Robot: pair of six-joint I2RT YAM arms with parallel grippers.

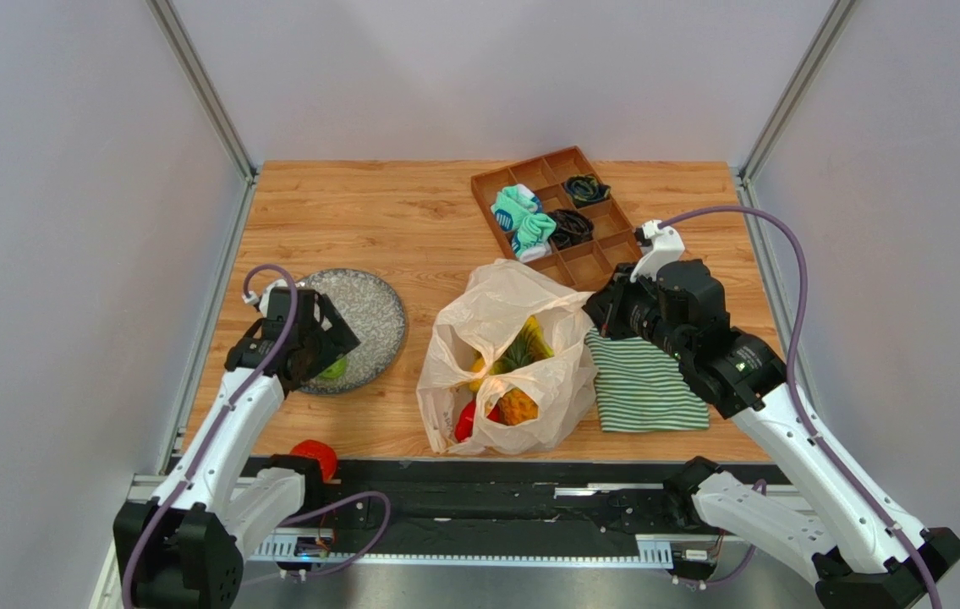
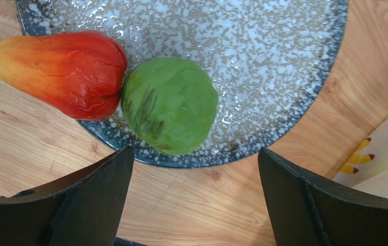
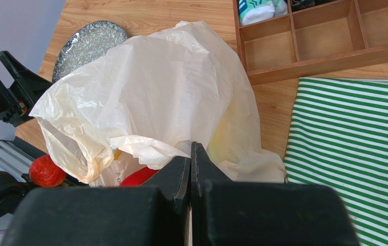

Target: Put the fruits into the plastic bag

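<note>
The plastic bag point(image 1: 510, 298) stands open at the table's middle, with an orange pineapple point(image 1: 517, 406) and a red fruit point(image 1: 466, 419) inside. My right gripper point(image 1: 599, 314) is at the bag's right rim; in the right wrist view the gripper point(image 3: 191, 146) is shut, with the bag's point(image 3: 155, 77) edge at its tips. My left gripper point(image 2: 193, 159) is open, just above the near edge of a speckled plate point(image 2: 262, 61). On the plate lie a green fruit point(image 2: 170, 105) and a red-orange pear-shaped fruit point(image 2: 62, 72). A red round fruit point(image 1: 315, 457) lies off the table by the left arm's base.
A green-and-white striped cloth point(image 1: 644, 381) lies right of the bag. A wooden compartment tray point(image 1: 536, 171) with teal and black cloth bundles stands at the back right. The speckled plate point(image 1: 370, 311) sits left of the bag. Grey walls close in both sides.
</note>
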